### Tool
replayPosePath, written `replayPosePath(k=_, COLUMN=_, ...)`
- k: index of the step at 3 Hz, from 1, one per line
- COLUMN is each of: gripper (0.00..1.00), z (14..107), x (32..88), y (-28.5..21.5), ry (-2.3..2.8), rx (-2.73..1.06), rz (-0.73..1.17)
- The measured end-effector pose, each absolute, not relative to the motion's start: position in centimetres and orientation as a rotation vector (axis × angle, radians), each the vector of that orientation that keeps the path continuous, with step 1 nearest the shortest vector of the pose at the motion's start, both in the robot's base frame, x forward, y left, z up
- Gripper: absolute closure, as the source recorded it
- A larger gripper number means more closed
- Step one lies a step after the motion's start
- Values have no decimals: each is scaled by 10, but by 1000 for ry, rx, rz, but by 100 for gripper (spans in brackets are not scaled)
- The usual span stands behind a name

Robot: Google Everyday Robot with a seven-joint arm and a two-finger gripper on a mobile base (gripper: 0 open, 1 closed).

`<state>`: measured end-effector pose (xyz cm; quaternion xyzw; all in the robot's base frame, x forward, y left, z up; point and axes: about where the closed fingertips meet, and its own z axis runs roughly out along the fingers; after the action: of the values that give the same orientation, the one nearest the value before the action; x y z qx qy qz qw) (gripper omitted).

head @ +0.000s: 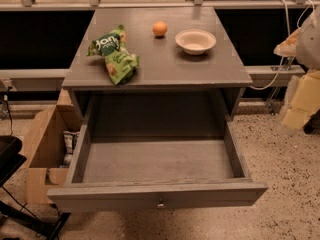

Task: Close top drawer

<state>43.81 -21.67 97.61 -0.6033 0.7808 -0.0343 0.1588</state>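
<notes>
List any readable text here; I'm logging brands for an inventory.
"Jon": white letters on the green snack bag; smaller print too blurred.
Packet in the cardboard box: unreadable.
Top drawer, bowl, orange: no text.
Gripper, at the right edge: no readable marking.

Grey wooden top drawer (155, 196), green printed snack bag (114, 54), orange round fruit (159, 28), cream shallow bowl (195, 40), pale-yellow gripper (300, 101) at right edge.

Dim warm light, shadow deep in the top drawer (125, 196), tool (299, 104) washed pale at right edge.
</notes>
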Motion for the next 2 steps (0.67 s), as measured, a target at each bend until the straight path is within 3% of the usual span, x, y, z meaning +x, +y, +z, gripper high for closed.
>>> replayPosePath(k=2, gripper=2, z=963, x=429, y=-216, ry=2234, rx=-1681, rz=-79)
